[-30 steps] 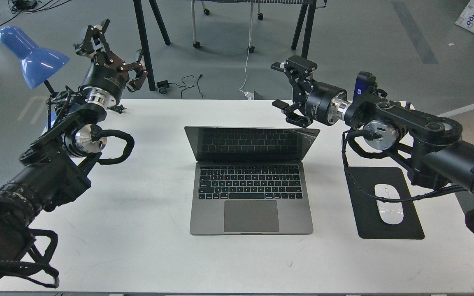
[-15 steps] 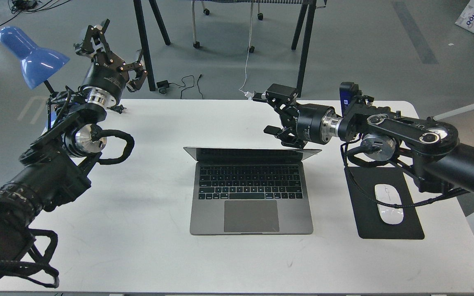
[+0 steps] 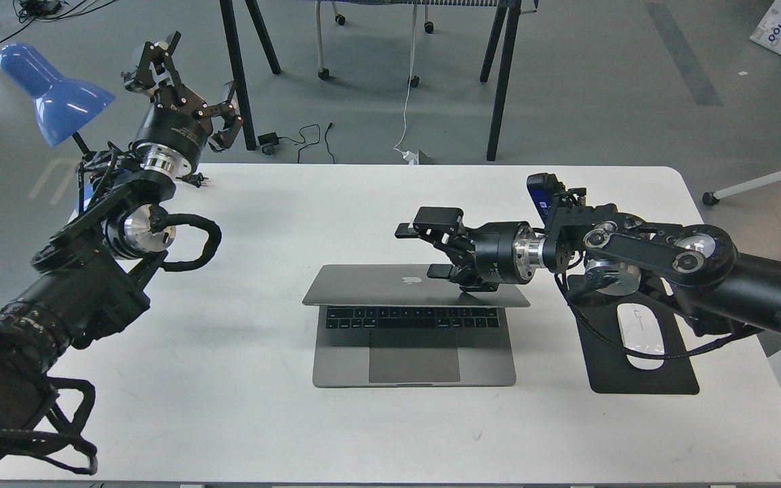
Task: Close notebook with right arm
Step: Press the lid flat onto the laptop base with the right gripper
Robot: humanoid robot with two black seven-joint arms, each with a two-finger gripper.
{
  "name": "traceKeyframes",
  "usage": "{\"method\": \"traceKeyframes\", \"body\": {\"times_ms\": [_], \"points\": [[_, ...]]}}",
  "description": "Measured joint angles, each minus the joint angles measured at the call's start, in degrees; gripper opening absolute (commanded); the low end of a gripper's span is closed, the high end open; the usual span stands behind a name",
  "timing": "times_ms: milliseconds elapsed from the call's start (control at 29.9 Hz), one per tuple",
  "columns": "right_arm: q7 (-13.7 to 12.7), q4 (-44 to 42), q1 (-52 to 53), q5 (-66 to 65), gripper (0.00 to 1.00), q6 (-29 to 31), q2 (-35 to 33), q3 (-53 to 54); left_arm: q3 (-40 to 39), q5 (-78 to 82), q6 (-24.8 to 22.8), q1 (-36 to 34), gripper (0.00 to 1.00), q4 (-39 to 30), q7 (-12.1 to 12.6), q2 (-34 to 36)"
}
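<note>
Grey laptop (image 3: pixel 414 339) at table centre, lid tipped far forward over the keyboard, apple logo up, part open. Right arm (image 3: pixel 641 254) reaches across; its gripper (image 3: pixel 439 252) rests on the lid.

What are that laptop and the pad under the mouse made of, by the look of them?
The notebook looks like matte grey metal, probably aluminium: an even, dull sheen. The mouse pad looks like soft black rubber or fabric: flat, thin, no glare.
</note>
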Motion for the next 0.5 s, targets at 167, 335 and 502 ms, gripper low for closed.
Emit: {"method": "traceKeyframes", "body": {"times_ms": [167,335,502], "points": [[-0.95,0.07,-0.35,-0.93,1.0,-0.02,0.23,-3.46,-0.03,0.0,0.0,0.0,1.0,0.05,0.0,0.0],[-1.44,-0.41,-1.03,-1.7,1.0,-0.96,0.58,-7.01,-0.08,0.0,0.0,0.0,1.0,0.07,0.0,0.0],[-2.71,-0.78,-1.63,-1.85,1.0,-3.19,0.68,-11.1,-0.08,0.0,0.0,0.0,1.0,0.07,0.0,0.0]]}}
